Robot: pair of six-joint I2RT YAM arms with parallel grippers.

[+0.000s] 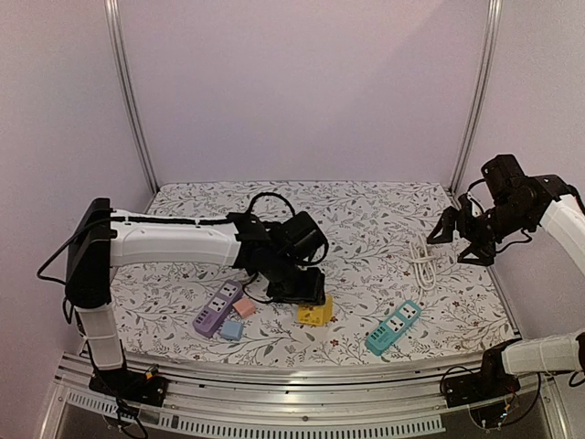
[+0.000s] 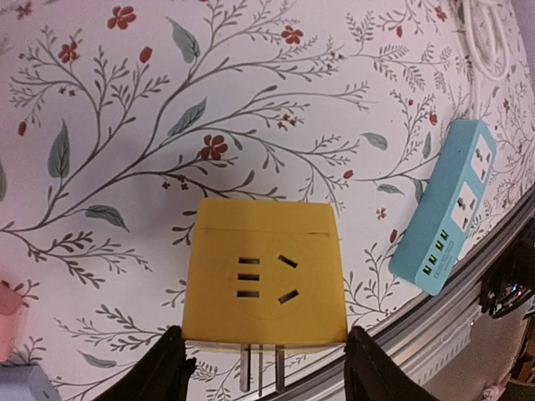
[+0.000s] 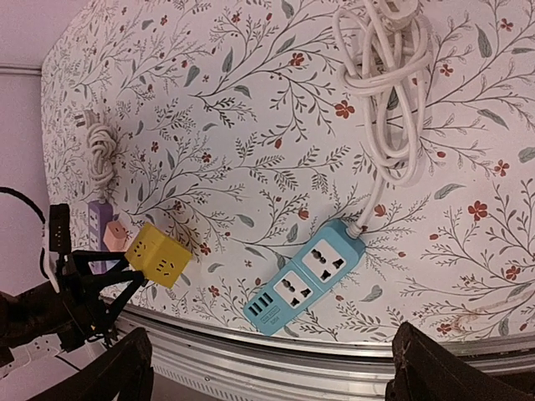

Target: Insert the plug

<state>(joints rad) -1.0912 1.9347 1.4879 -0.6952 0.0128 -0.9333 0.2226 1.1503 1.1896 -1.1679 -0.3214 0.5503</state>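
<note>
Left gripper [image 2: 266, 372] flanks the yellow plug [image 2: 266, 284] near the counter's [image 1: 366, 219] front edge; whether it is clamped cannot be told. Right gripper [image 1: 456, 241] hangs agape. A loose hold could tip the plug.

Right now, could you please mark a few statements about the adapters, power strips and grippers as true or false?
1. The yellow adapter sits between the fingers of the left gripper. True.
2. The right gripper holds the teal power strip. False: it is open above the table and holds nothing.
3. The teal strip's white cable lies bundled on the table. True.
4. The yellow adapter is plugged into the teal strip. False: the two lie apart, and the adapter's prongs are bare.
5. In the top view, the purple power strip lies right of the teal one. False: it lies to the left.
</note>
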